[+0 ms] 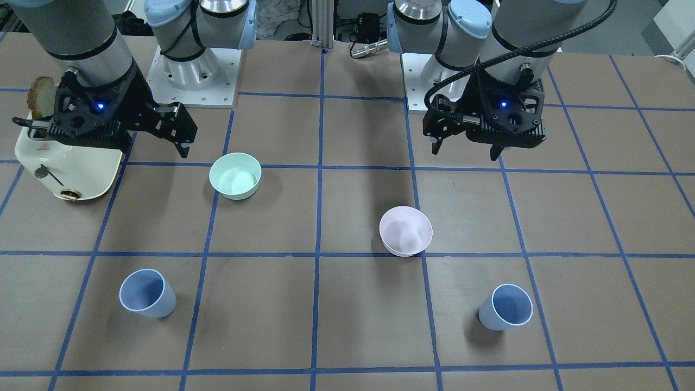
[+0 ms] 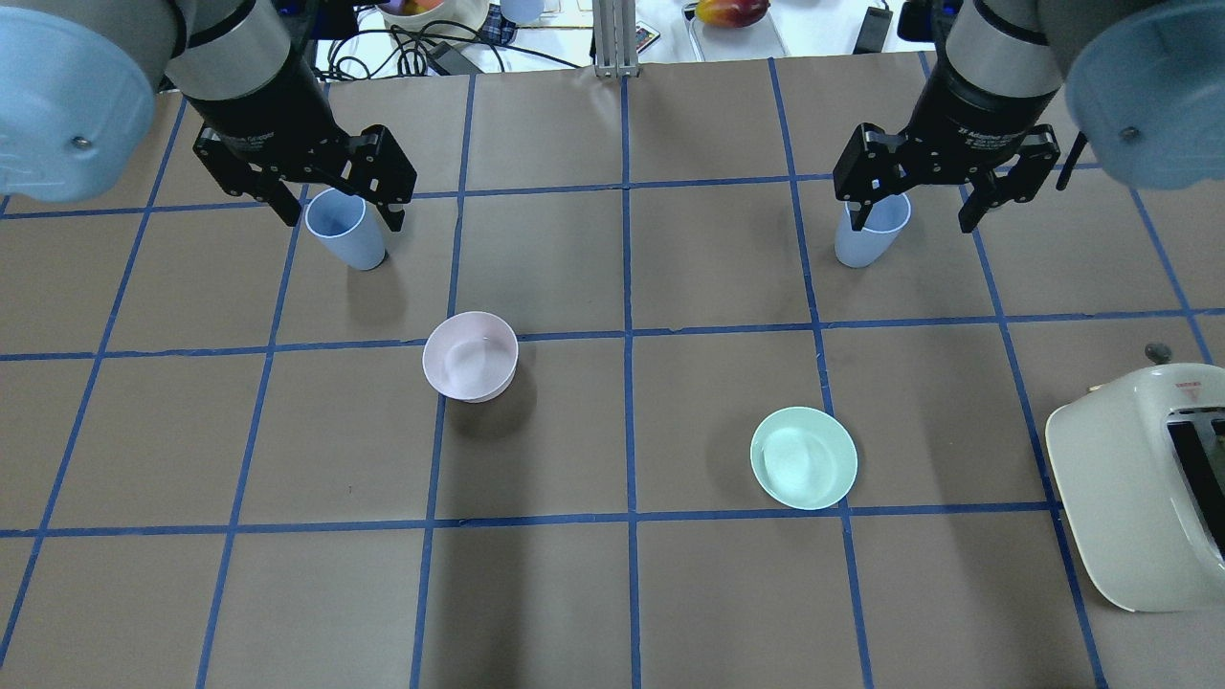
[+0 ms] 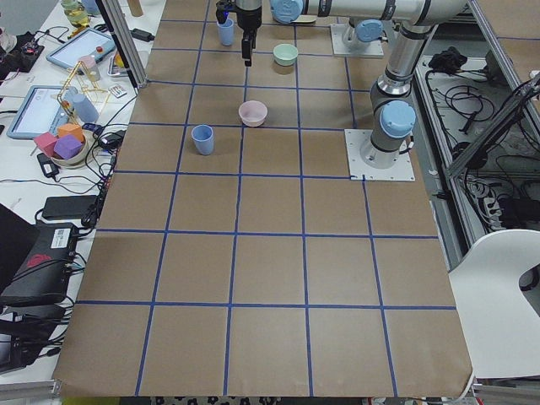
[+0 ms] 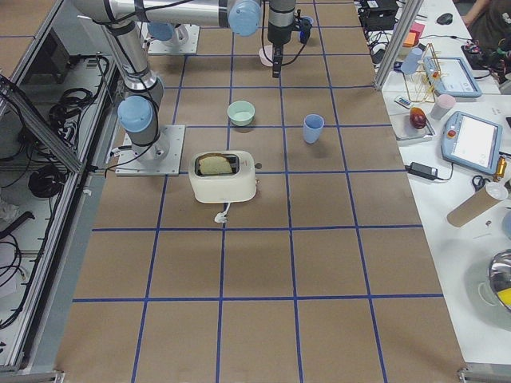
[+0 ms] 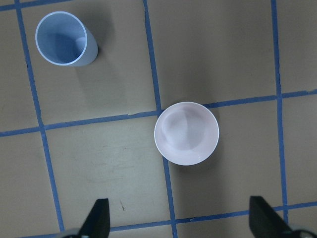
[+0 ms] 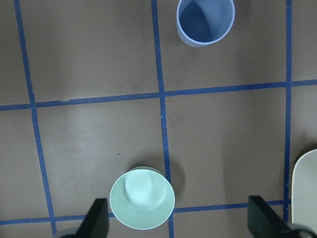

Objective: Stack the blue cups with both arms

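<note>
The big brown table point(image 2: 612, 593) has blue tape lines that make squares. The left arm point(image 2: 239, 67) and the right arm point(image 2: 995, 67) are grey with pale blue caps. Both hang high over the table.

The left gripper point(image 1: 466, 151) has its fingers point(image 5: 99, 220) spread wide and grips nothing. The right gripper point(image 2: 912, 220) is spread wide too and grips nothing. From above, the fingers seem to sit around the left cup point(image 2: 345, 234) and the right cup point(image 2: 869, 234). The front view and the wrist views show it is not so. There the cups stand alone, apart from the fingers.

A cream toaster point(image 2: 1129, 478) sits on the robot's right side, close to the robot.

The green bowl point(image 2: 804, 457) and the pink bowl point(image 2: 470, 356) sit near the middle of the table, green on the right side and pink on the left. Each one shows only its own smooth inside.

The two cups look the same. They are pale blue, tall and narrow, a bit wider at the top, with a thin light rim. Both stand up straight with the open end up, in the row far from the robot. There is one on each side, and they are well apart. The wrist views look down into them, and only their blue bottoms show.

A slice of bread point(image 4: 215, 164) pokes out of the toaster's slot. The front view and the right side view show it. From above the slot just looks dark.
</note>
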Action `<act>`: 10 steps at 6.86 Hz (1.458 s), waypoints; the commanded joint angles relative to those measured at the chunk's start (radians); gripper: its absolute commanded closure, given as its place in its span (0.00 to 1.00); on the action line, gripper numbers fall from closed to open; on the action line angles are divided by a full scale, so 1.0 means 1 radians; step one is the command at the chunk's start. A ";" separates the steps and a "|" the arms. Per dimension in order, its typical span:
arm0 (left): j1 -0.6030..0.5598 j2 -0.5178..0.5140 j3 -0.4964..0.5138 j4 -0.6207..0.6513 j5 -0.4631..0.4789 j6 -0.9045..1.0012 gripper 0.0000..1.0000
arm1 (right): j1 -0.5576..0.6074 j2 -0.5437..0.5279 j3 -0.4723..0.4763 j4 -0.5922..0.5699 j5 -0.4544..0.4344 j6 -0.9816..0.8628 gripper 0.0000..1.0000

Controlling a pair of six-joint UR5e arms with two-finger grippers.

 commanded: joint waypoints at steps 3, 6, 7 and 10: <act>0.000 0.002 -0.001 0.003 0.001 0.001 0.00 | 0.000 -0.001 -0.007 -0.003 0.002 0.001 0.00; 0.000 0.002 -0.001 0.003 0.001 0.001 0.00 | 0.000 0.002 0.001 -0.082 0.000 0.014 0.00; 0.000 0.002 -0.001 0.005 0.001 0.003 0.00 | -0.003 0.003 0.004 -0.096 -0.008 0.018 0.00; 0.002 0.000 0.000 0.006 -0.001 0.003 0.00 | -0.003 0.006 0.007 -0.077 -0.017 0.008 0.00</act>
